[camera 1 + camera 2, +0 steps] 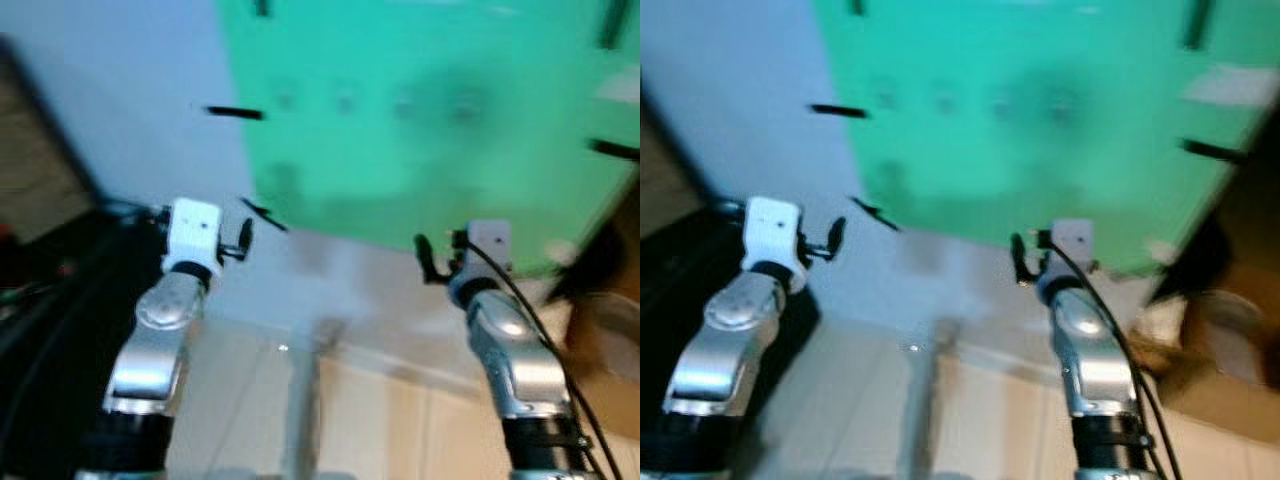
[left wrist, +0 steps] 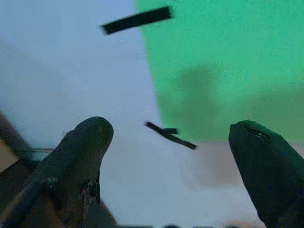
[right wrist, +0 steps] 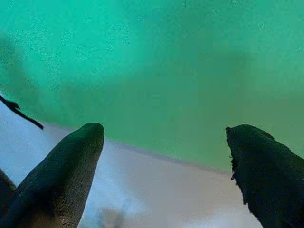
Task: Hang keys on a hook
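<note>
Head views are blurred. Near: both arms raised, left gripper (image 2: 171, 142) and right gripper (image 3: 164, 147) with fingers spread wide and nothing between them. Far: green sheet (image 1: 430, 120) taped to the pale wall (image 1: 130, 90), black tape strips (image 2: 137, 20) at its edges. We can't make out keys or a hook; faint dark spots (image 1: 345, 100) across the sheet are too smeared to call. Our guess on handling: keys are light, rigid, they jingle and swing, so we pinch the ring, not a blade.
</note>
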Available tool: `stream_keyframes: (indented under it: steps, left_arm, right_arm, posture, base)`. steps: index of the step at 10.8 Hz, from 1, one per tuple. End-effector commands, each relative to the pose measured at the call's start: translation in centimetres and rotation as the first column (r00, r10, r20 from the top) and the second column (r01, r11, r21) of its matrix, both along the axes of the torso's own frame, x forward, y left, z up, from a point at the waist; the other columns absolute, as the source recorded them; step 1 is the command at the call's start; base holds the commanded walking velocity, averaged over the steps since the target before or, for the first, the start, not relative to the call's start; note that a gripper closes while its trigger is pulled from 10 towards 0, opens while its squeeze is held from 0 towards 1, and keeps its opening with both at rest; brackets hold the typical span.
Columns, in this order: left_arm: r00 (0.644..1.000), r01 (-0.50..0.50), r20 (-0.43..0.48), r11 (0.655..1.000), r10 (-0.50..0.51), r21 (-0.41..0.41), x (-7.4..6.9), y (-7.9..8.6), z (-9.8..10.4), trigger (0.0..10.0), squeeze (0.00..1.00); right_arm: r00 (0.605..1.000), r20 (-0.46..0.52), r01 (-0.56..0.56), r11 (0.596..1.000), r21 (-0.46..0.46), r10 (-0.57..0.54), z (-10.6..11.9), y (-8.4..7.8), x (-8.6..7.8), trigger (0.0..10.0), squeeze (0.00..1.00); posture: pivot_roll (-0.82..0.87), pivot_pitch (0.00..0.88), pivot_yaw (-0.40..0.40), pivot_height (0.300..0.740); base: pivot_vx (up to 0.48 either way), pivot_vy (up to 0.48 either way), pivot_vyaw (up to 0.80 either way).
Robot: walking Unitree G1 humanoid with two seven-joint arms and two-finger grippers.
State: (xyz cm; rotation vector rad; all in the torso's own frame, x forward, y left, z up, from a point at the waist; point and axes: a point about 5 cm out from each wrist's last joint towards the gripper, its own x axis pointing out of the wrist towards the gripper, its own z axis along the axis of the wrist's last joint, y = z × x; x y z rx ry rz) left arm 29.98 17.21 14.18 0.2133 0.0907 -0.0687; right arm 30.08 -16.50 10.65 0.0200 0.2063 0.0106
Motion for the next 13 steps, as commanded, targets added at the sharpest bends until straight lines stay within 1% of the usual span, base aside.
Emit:
stream_keyframes:
  steps: [1, 13]
  left_arm:
    - [1.0, -0.015, 0.02, 1.0, 0.015, 0.016, 0.07, 0.66, 0.71, 10.0, 0.0]
    - [1.0, -0.014, 0.023, 1.0, 0.013, 0.017, 0.29, 0.49, 0.81, 10.0, 0.0]
  right_arm:
    - [0.999, 0.025, -0.024, 1.0, 0.013, 0.024, 0.56, 0.86, 0.36, 10.0, 1.0]
    - [0.999, 0.035, -0.016, 1.0, 0.004, 0.016, 0.77, 0.74, 0.78, 10.0, 1.0]
  posture:
    - [-0.04, 0.0, 0.035, 0.74]
    - [-0.05, 0.0, 0.037, 0.74]
  base:
    - [0.334, 0.0, 0.8]
    - [0.337, 0.0, 0.8]
